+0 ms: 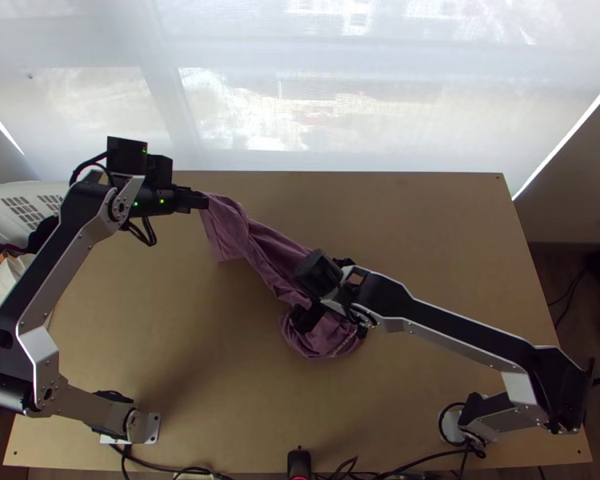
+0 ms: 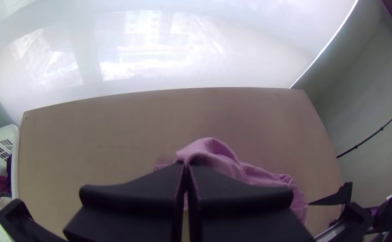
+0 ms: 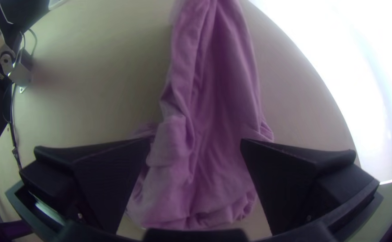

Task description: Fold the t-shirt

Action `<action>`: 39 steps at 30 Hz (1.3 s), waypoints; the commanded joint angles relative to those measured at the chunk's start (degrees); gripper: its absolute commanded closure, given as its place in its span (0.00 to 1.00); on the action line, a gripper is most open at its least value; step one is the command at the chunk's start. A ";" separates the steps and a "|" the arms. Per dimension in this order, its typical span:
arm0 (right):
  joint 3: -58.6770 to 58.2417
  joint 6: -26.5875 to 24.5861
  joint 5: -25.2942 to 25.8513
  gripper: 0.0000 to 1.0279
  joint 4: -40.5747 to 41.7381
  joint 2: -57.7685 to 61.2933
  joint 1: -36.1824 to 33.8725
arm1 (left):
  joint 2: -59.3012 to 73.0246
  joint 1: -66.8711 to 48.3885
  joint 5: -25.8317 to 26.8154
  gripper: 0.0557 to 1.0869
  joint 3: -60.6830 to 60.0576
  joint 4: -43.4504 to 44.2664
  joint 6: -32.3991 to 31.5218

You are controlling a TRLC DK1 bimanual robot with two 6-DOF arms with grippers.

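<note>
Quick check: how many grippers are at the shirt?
2. The left gripper is shut on the far end of the t-shirt, toward the top view's upper left; the right gripper is open over its bunched near end.

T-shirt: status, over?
T-shirt a rumpled strip. Left gripper shut on far end; right gripper open over near end. White basket beside table, clear of T-shirt.

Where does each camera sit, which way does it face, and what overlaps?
Top: fixed high over the near edge of the table, facing steeply down; left arm, right arm show.
Left wrist: facing across the table to the pale backdrop; left gripper shows, shut on the t-shirt.
Right wrist: facing down along the t-shirt; open right gripper shows.
Shared: all three show t-shirt and table.
</note>
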 commanded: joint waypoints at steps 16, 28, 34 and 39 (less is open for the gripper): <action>3.37 -0.85 -3.16 0.76 3.31 10.98 -1.44 | -3.84 1.78 1.61 0.97 -6.90 1.72 0.03; 1.61 -2.35 -6.15 0.97 1.29 0.61 -10.32 | -5.42 2.49 1.79 0.97 -6.37 1.72 0.20; 4.07 -4.10 -6.24 0.97 -1.43 -4.49 -15.94 | -7.80 4.16 1.79 0.97 -6.02 1.46 0.20; 7.41 -4.28 -6.68 0.97 -4.07 -7.91 -18.67 | -10.52 4.51 1.79 0.97 -5.85 1.11 0.47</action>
